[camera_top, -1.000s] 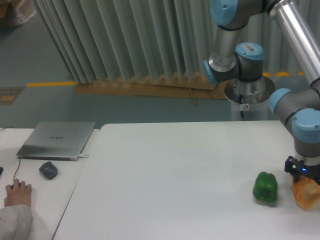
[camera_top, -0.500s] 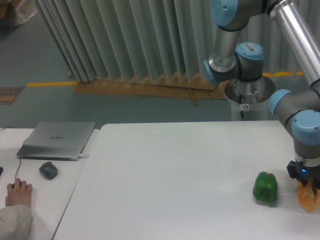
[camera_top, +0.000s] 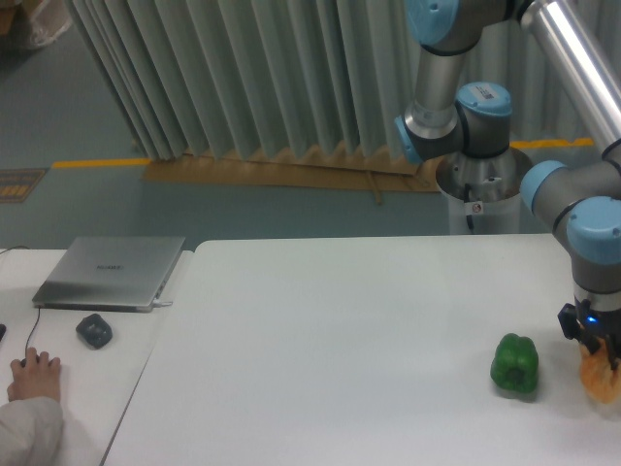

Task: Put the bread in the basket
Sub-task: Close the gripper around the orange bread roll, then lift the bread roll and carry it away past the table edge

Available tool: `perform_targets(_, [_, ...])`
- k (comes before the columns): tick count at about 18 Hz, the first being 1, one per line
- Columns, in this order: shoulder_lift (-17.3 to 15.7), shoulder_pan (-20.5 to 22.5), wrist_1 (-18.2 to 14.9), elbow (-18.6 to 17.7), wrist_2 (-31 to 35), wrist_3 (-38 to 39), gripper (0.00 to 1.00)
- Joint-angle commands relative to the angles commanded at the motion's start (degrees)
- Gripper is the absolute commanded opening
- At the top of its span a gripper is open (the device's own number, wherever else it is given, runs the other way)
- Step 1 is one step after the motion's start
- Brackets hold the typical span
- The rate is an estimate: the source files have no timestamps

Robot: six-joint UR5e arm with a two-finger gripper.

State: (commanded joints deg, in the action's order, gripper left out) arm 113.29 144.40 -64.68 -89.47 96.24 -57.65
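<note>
Bread [camera_top: 599, 378] under gripper [camera_top: 594, 351], green pepper [camera_top: 514, 364] just beside.

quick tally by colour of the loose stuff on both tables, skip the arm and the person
Green: 1, the bell pepper
Orange-golden: 1, the bread, partly cut off at the right edge under the gripper
Silver: 1, the closed laptop
Dark grey: 1, the small object beside the laptop
Total: 4
</note>
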Motion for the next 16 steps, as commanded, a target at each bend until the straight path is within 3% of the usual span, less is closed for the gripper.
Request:
perform_targets(3, [-1.76, 0.18, -2.64, 0.09, 0.00, -4.21, 0.31])
perform_targets(7, [-3.95, 1.40, -6.59, 0.26, -0.09, -15.79, 0.31])
perform_targets(16, [-5.71, 5.26, -9.32, 0.44, -0.97, -32.58, 0.31])
